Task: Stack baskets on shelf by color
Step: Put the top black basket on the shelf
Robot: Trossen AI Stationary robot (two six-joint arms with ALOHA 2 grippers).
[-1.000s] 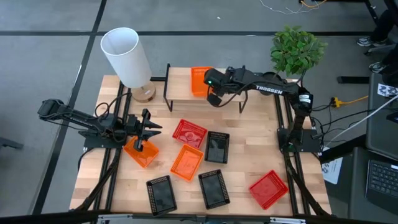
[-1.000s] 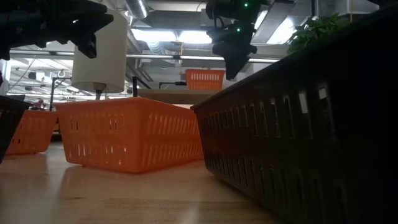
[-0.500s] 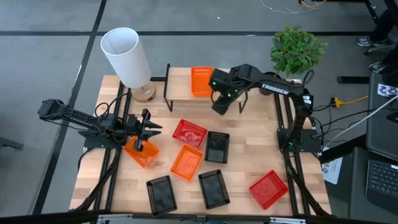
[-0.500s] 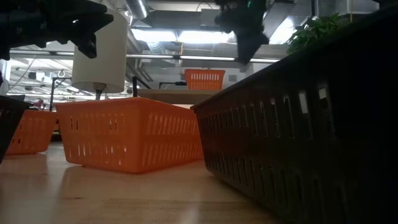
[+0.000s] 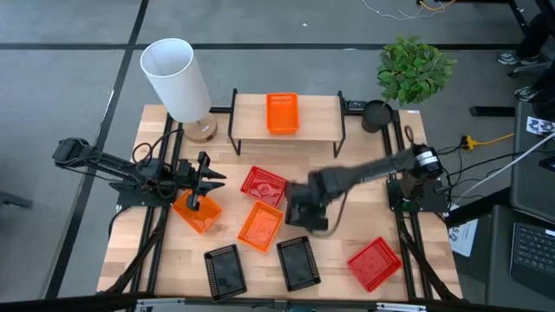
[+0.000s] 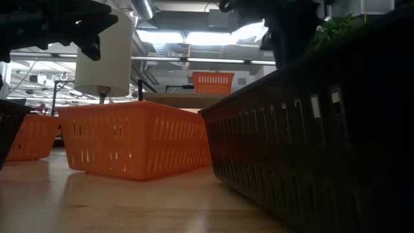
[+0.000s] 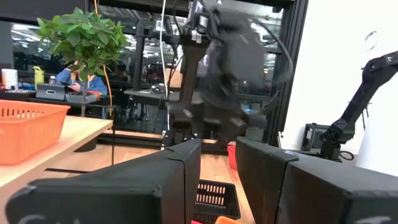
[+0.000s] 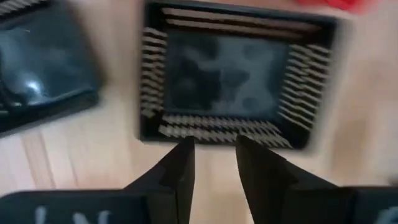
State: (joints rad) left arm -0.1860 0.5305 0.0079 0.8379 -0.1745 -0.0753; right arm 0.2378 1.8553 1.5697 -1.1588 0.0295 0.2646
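Note:
The shelf [image 5: 312,121] stands at the table's far side with one orange basket [image 5: 282,113] resting on its top board. On the table lie two red baskets [image 5: 263,185] [image 5: 375,263], two orange baskets [image 5: 261,225] [image 5: 197,211] and three black baskets [image 5: 303,204] [image 5: 225,270] [image 5: 297,263]. My right gripper [image 5: 303,210] hovers over the middle black basket [image 8: 221,81], fingers a little apart, and its arm is blurred. My left gripper [image 5: 221,178] waits above the left orange basket with a narrow gap between its fingers [image 7: 217,146].
A white lamp with a wooden foot [image 5: 178,78] stands at the far left corner. A potted plant [image 5: 414,69] and a dark round object [image 5: 375,114] stand at the far right. Bare wood shows between the red basket on the right and the shelf.
My right gripper has left the orange basket on the shelf and swung quickly toward the near edge and down, ending over the middle black basket. The orange basket has stayed on the shelf. My left arm has kept still.

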